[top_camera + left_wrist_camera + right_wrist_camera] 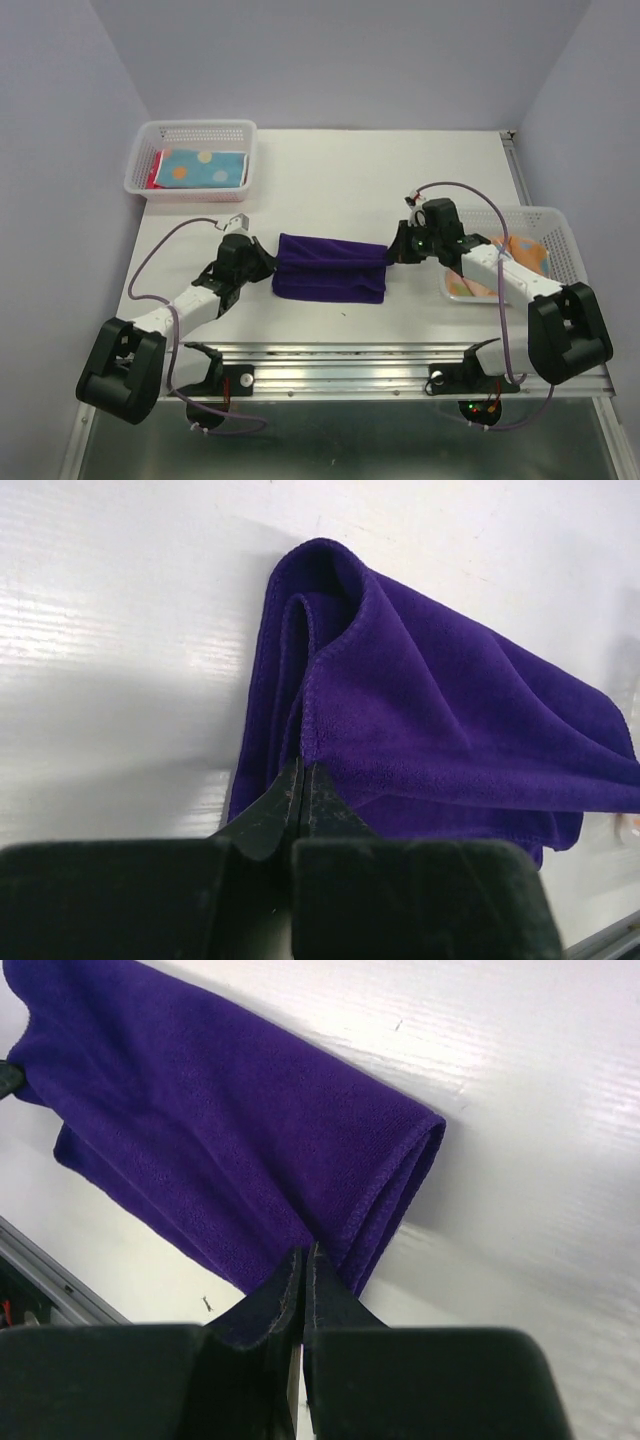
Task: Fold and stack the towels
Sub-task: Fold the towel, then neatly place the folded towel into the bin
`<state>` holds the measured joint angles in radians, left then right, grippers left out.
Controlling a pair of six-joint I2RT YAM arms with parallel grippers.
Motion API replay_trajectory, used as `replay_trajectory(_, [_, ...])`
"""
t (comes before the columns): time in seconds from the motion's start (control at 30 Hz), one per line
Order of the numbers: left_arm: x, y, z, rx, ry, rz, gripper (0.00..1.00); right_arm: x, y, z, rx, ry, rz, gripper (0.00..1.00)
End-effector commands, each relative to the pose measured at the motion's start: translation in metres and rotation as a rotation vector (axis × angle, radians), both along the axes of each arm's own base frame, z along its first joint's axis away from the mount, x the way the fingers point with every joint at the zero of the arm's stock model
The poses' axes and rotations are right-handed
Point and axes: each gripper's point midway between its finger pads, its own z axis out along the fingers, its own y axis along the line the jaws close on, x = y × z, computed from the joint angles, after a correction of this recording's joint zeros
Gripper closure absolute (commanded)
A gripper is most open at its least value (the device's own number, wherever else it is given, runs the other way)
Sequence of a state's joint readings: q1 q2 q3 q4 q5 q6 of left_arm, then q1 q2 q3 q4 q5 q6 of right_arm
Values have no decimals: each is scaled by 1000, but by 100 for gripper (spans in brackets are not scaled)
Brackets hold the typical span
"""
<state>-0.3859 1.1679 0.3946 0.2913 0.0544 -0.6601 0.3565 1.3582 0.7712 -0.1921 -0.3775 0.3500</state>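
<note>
Left gripper (303,780): clenched on the left end of the purple towel (330,268); cloth runs off to its right. Towel lies folded on the table (400,170), long axis gripper to gripper. Right gripper (303,1258): clenched on the other end, cloth to its left. Neither arm nearer.

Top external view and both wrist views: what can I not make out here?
1. Top view: in the left basket, the dotted blue towel covers whatever lies beneath; only a red edge shows.
2. Top view: the right arm hides most of the right basket's contents.
3. Wrist views: the left gripper and right gripper tips hide which layers of the purple towel they pinch.
</note>
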Motion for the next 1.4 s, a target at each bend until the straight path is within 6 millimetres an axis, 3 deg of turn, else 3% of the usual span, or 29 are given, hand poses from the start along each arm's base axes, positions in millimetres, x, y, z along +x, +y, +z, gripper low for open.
replay_trajectory(0.0, [-3,-5,15,-63,-62,-2,100,-8,6,9,47,-36,7,99])
replay_trajectory(0.2, [-13,-7,28,-101,-93,-21,100,-19,8,14,73,-34,26,99])
replay_trajectory(0.33, [-19,-6,26,-109,-83,-21,100,-30,8,10,69,-19,30,99])
replay_trajectory(0.5, [-36,-5,-1,-108,1,-37,100,-44,3,-6,64,29,11,97])
replay_trajectory(0.63, [-49,0,-18,-110,53,-15,100,-68,2,-28,68,99,16,91])
replay_trajectory(0.73, [-52,-1,-18,-116,58,-22,60,-86,-1,-45,71,139,27,80])
replay_trajectory(0.77, [-52,-2,-15,-122,53,-27,41,-91,-2,-49,75,152,33,71])
replay_trajectory(0.8, [-52,-3,-14,-125,54,-25,36,-92,0,-48,87,144,47,61])
replay_trajectory(0.83, [-53,-3,-12,-124,54,-29,31,-95,4,-44,109,145,69,49])
replay_trajectory(0.87, [-54,-2,-12,-118,63,-28,19,-96,6,-41,120,139,79,38])
replay_trajectory(0.93, [-50,1,-5,-99,52,-10,1,-92,11,-27,150,97,106,0])
replay_trajectory(1.13, [-27,-2,11,-44,7,-28,1,-78,22,20,194,-23,159,0])
replay_trajectory(1.37, [-16,-20,-17,71,116,-118,1,-61,22,54,171,-121,157,0])
